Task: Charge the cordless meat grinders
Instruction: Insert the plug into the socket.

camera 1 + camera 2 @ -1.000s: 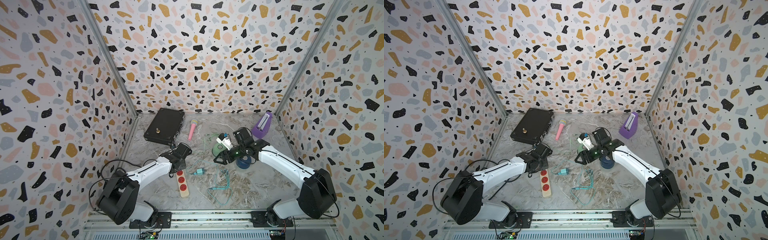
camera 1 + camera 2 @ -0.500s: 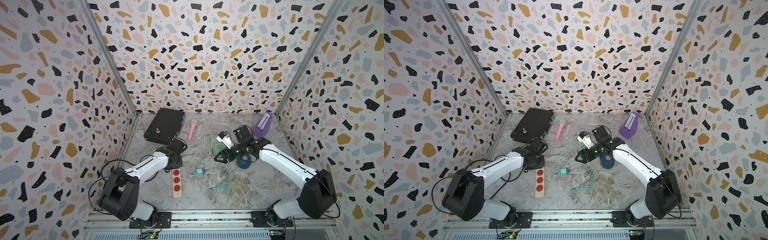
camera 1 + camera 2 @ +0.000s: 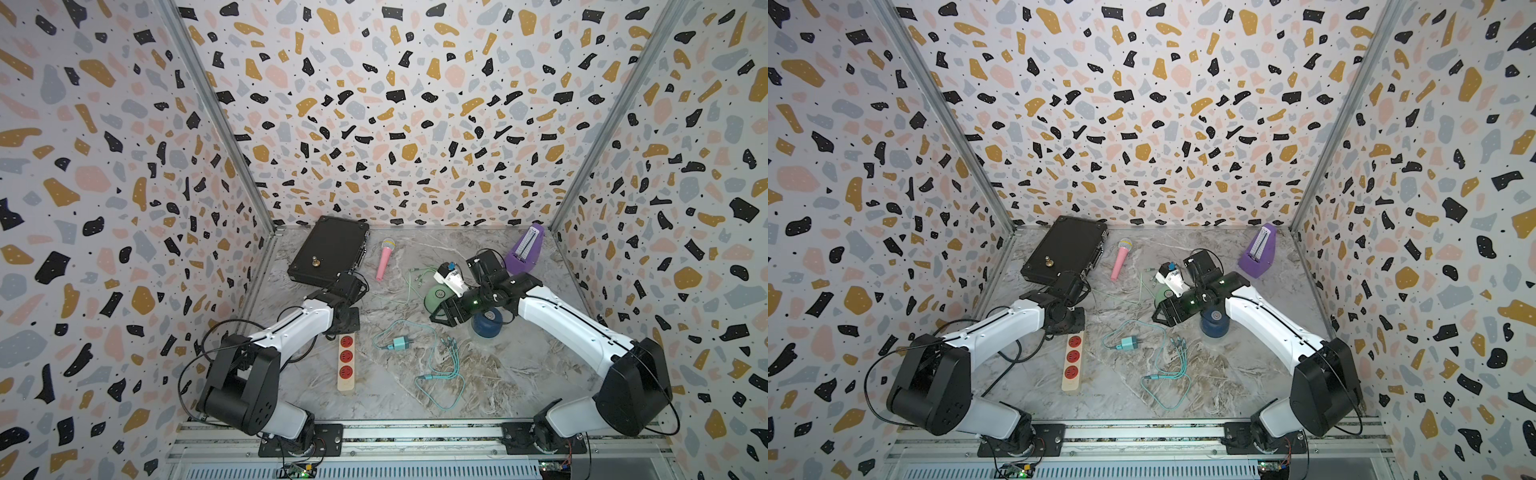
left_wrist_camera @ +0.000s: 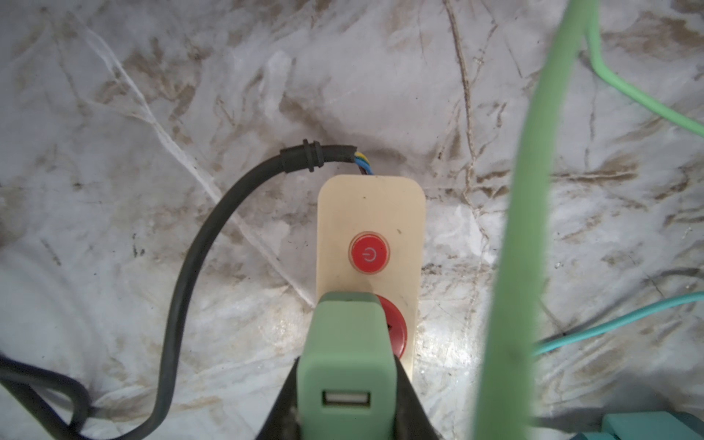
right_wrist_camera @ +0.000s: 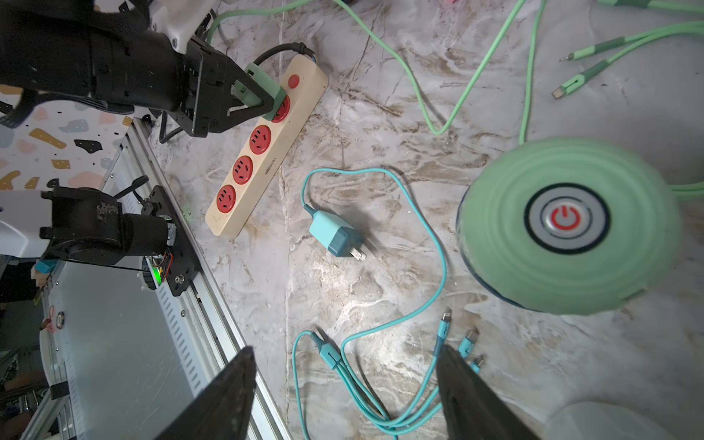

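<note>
While the left end effector (image 5: 263,103) clamps a boxy mint adapter (image 4: 348,343), the right end effector (image 5: 344,354) gapes near the ribbed grinder (image 5: 503,244).

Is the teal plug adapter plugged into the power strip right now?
No, the teal plug adapter lies loose on the table, prongs bare, apart from the power strip.

You're holding the left gripper (image 3: 1073,326) over one end of the power strip (image 3: 1072,362); the right gripper (image 3: 1158,316) is hovering beside the mint grinder (image 3: 1160,296).
</note>
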{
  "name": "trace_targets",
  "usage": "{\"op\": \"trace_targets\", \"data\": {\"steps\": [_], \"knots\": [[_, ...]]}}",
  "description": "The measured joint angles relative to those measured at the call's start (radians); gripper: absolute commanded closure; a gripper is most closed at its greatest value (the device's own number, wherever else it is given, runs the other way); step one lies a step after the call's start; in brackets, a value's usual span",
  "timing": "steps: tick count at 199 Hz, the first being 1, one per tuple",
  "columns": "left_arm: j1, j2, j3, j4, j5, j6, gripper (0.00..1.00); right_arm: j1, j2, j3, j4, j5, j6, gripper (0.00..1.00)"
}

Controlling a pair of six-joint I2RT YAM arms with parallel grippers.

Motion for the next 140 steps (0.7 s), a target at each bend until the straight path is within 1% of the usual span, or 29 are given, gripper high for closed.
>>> {"op": "trace_targets", "data": {"steps": [8,14,26,35,57,76,140], "knots": [[0.002,0.000,0.000,0.000,-0.002,0.009,0.46,0.000,0.000,0.001,0.000,0.006,-0.001,0.21],[0.008,0.000,-0.001,0.000,-0.006,0.011,0.39,0.000,0.000,0.001,-0.002,0.011,-0.001,0.21],[0.022,-0.002,-0.002,-0.004,-0.013,0.013,0.31,0.000,0.000,0.001,-0.005,0.024,-0.003,0.19],[0.028,-0.006,-0.002,-0.007,-0.014,0.016,0.27,0.000,0.000,0.002,-0.007,0.033,-0.003,0.17],[0.037,-0.024,-0.002,-0.025,-0.008,0.018,0.22,0.000,0.000,0.003,-0.013,0.064,-0.008,0.15],[0.039,-0.058,-0.001,-0.053,0.007,0.018,0.20,0.000,0.000,0.018,-0.029,0.097,-0.012,0.13],[0.041,-0.154,0.058,-0.198,0.102,0.036,0.19,0.000,0.020,0.081,-0.068,0.229,-0.014,0.10]]}}
